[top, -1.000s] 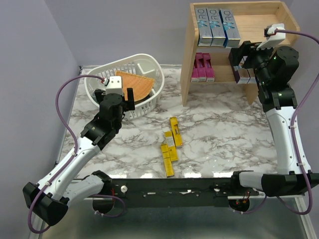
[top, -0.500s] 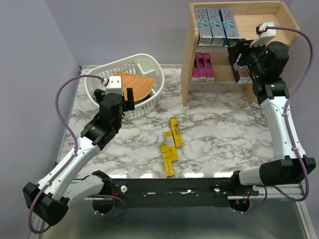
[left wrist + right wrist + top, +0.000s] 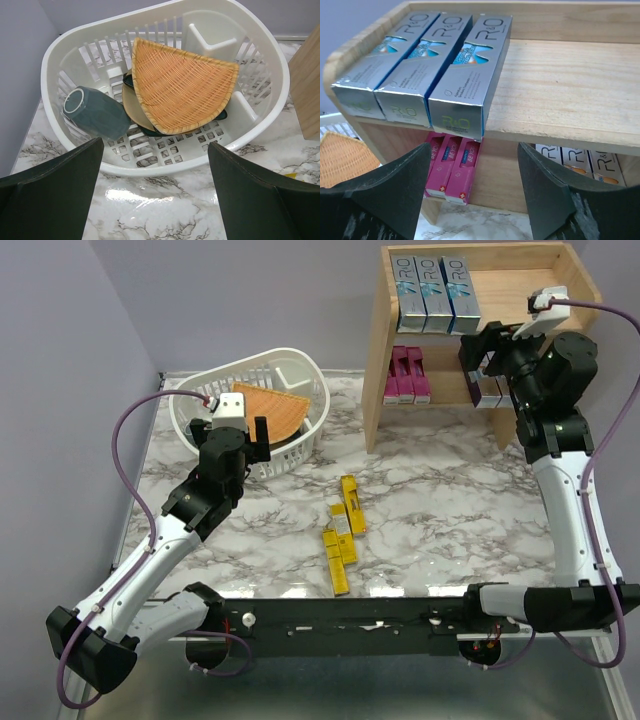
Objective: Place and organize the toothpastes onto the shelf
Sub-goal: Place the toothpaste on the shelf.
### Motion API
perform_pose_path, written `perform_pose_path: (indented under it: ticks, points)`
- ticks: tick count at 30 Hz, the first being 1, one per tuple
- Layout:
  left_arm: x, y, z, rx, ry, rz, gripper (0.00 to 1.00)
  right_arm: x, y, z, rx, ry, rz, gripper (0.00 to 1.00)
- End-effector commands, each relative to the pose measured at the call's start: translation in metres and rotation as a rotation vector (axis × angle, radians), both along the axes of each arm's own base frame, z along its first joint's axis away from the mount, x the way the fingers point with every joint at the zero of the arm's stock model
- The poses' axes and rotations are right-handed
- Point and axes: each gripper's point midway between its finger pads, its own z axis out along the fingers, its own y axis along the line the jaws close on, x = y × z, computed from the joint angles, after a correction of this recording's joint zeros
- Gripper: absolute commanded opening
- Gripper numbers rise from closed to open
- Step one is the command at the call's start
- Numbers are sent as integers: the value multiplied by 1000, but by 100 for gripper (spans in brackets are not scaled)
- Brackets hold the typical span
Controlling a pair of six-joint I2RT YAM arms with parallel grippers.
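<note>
The wooden shelf (image 3: 525, 285) (image 3: 560, 75) stands at the back right. Three blue-silver toothpastes (image 3: 435, 295) (image 3: 465, 70) lie side by side on its top tier. Pink ones (image 3: 408, 377) (image 3: 452, 167) fill the lower tier's left, and silver ones (image 3: 580, 162) its right. Several yellow toothpastes (image 3: 342, 530) lie loose on the marble mid-table. My right gripper (image 3: 480, 355) (image 3: 472, 147) hovers open before the shelf's front, nothing between its fingers. My left gripper (image 3: 255, 440) (image 3: 155, 145) stands open and holds nothing, just short of the basket.
A white slotted basket (image 3: 300, 365) (image 3: 165, 167) at the back left holds an orange woven wedge (image 3: 180, 85), a grey cup (image 3: 95, 112) and dark plates. The shelf's side panel (image 3: 310, 85) rises right of it.
Half a second ago the right arm leaned in toward the shelf; it has now drawn back to the right, about where it was a second ago. The left arm has not moved.
</note>
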Motion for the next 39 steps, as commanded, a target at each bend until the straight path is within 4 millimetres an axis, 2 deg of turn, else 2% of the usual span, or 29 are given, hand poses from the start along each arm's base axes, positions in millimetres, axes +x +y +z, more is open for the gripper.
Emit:
perform_pose_path:
  ticks: [1, 2, 5, 8, 9, 10, 11, 15, 16, 17, 19, 20, 23, 25, 34, 39]
  points:
    - [2, -1, -3, 0, 2, -13, 99, -22, 0, 24, 34, -41, 6, 78]
    - [1, -1, -3, 1, 1, -11, 99, -24, -1, 35, 46, -66, 4, 78]
    - [1, 0, -2, 3, 1, -8, 99, -21, -6, 51, 69, -107, -23, 78]
    - [1, 0, -2, 3, 1, -5, 99, -8, -19, 65, 78, -129, -86, 78]
    - [1, 0, -3, 5, 1, -6, 99, -8, -21, 80, 78, -161, -95, 78]
    - [2, 0, -3, 6, 2, -6, 99, 6, -23, 74, 67, -142, -104, 78]
    - [2, 0, -4, 5, 3, -5, 99, 12, -27, 73, 58, -134, -115, 78]
    - [2, 0, -4, 9, 5, -6, 99, 39, -32, 80, 26, -136, -120, 77]
    - [3, 0, -4, 8, 5, -4, 99, 40, -33, 91, 7, -162, -123, 77]
    - [3, 0, -5, 10, 6, -5, 99, 56, -46, 81, -4, -138, -150, 77]
    - [3, 0, -7, 13, 11, -3, 99, 66, -52, 79, -37, -130, -155, 77]
    - [4, 0, -7, 13, 11, -3, 99, 79, -57, 74, -45, -120, -154, 77]
    - [5, -1, -11, 21, 22, -2, 99, 92, -69, 68, -66, -104, -169, 77]
    - [6, -1, -13, 27, 30, -1, 99, 108, -75, 52, -85, -69, -171, 77]
    - [10, -2, -21, 41, 55, -3, 99, 136, -50, 12, -149, -7, 21, 77]
    - [11, -3, -22, 39, 57, -6, 99, 133, -23, 3, -148, 4, 190, 77]
